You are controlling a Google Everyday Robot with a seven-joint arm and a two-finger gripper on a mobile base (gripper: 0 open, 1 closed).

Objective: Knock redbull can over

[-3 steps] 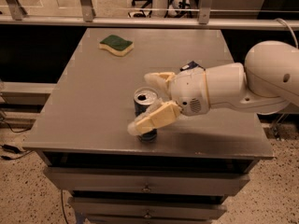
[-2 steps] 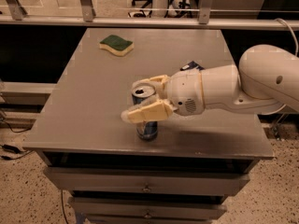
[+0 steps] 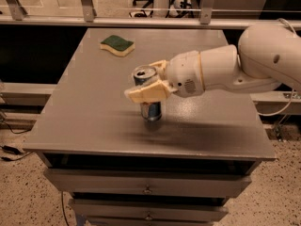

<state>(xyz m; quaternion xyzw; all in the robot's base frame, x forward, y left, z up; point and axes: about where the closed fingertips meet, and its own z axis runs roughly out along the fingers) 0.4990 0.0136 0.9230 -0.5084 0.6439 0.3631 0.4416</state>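
Note:
The redbull can is a slim blue and silver can with a silver top. It stands upright near the middle of the grey table, toward the front. My gripper reaches in from the right on a thick white arm. One tan finger lies across the can's front, and the other finger sits behind its top. The fingers close on the can's upper part. A dark shadow lies on the tabletop just below the can's base.
A green and yellow sponge lies at the back left of the table. A metal railing runs behind the table. Drawers sit below the front edge. The white arm covers the table's right side.
The fingers came together around the can's top. Gripper and can then moved away from the front edge together, with the can staying upright.

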